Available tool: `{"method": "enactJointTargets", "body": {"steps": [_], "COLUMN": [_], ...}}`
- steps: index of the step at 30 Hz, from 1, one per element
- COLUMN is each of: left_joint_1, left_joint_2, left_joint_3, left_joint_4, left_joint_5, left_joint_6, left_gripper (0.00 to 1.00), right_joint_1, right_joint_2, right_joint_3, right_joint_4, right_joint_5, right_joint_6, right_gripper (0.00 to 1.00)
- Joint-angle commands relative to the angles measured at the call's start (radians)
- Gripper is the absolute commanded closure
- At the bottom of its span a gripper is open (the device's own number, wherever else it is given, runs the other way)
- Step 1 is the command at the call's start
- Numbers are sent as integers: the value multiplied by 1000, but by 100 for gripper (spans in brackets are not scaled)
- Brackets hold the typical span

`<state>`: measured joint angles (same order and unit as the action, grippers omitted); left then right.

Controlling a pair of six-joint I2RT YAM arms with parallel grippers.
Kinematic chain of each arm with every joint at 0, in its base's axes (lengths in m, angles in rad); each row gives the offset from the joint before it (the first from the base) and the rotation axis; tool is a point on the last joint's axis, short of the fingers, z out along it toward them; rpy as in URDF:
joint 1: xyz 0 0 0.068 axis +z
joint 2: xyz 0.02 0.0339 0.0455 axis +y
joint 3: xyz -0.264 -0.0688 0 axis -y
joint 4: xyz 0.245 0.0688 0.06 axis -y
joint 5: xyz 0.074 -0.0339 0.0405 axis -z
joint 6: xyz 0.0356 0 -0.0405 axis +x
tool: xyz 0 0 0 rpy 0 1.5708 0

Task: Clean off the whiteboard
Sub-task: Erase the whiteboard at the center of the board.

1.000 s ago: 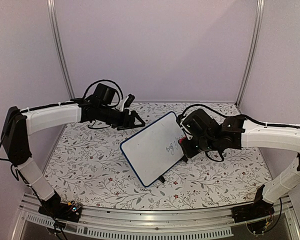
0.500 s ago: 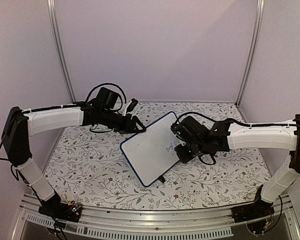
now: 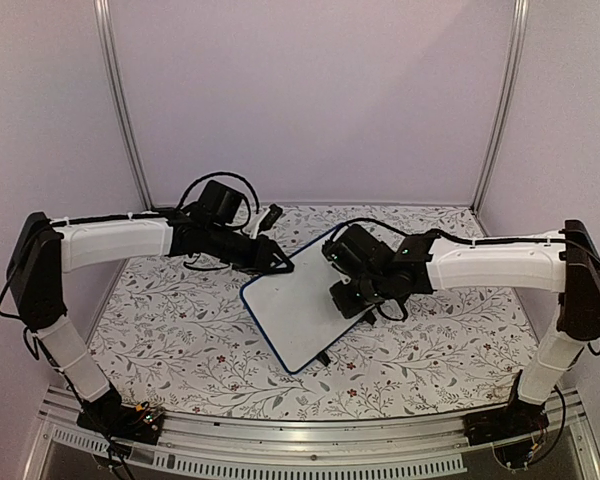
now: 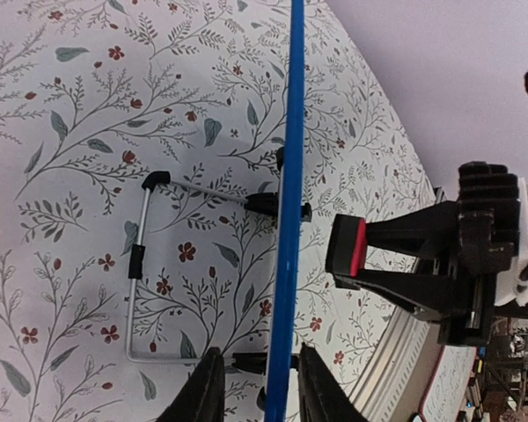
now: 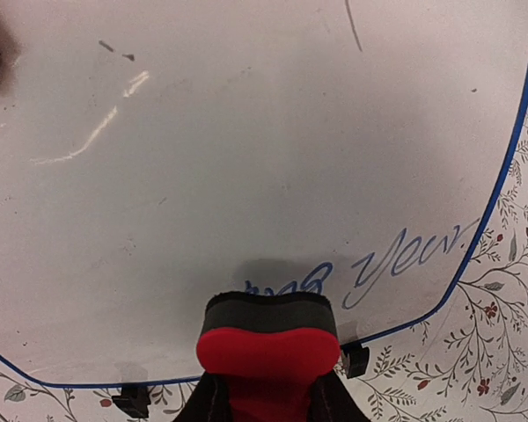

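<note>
Fingers (image 5: 213,400) of the right jaws are pinched together on a small red block with a dark foam face (image 5: 267,347); the foam points at the whiteboard (image 5: 246,176), a small white rectangular board with rounded corners and a thin dark-blue frame, right at the start of a line of blue handwriting (image 5: 405,259) near one long edge; whether foam meets board cannot be told. The left jaws stand narrowly apart, one finger (image 4: 207,391) on each side of the board's blue edge, straddling it; a gap shows on one side, so no firm grip is seen. Behind that edge a bent wire stand (image 4: 136,264) with black tips runs from the board's back onto the bench. From above, the whiteboard sits tilted at mid-bench between the two arms, a black foot (image 3: 323,357) under its near corner. The bench (image 3: 180,330) wears a white cloth printed with grey leafy sprigs and small red flowers; a ribbed metal rail (image 3: 280,445) runs along its near edge; plain pale-lilac walls (image 3: 310,90) close the back and sides, with slim aluminium posts (image 3: 120,110) at the back corners.
</note>
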<state>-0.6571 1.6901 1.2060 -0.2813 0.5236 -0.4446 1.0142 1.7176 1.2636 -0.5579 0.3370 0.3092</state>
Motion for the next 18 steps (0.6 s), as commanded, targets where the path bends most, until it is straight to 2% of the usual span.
{"method": "enactJointTargets", "body": {"steps": [1, 8, 18], "left_joint_1": [-11, -11, -11], "left_joint_2": [4, 9, 11], "left_joint_3": [-13, -18, -20], "left_joint_4": [27, 34, 40], "left_joint_5": [17, 31, 40], "left_joint_6": [5, 1, 1], "left_gripper": [75, 85, 93], "right_joint_1": [1, 1, -2], "right_joint_2": [50, 92, 116], "right_joint_3": [55, 81, 85], "right_joint_4": [4, -15, -15], "right_joint_5": [1, 35, 38], "right_joint_6": [-23, -27, -26], "right_gripper": [76, 76, 76]}}
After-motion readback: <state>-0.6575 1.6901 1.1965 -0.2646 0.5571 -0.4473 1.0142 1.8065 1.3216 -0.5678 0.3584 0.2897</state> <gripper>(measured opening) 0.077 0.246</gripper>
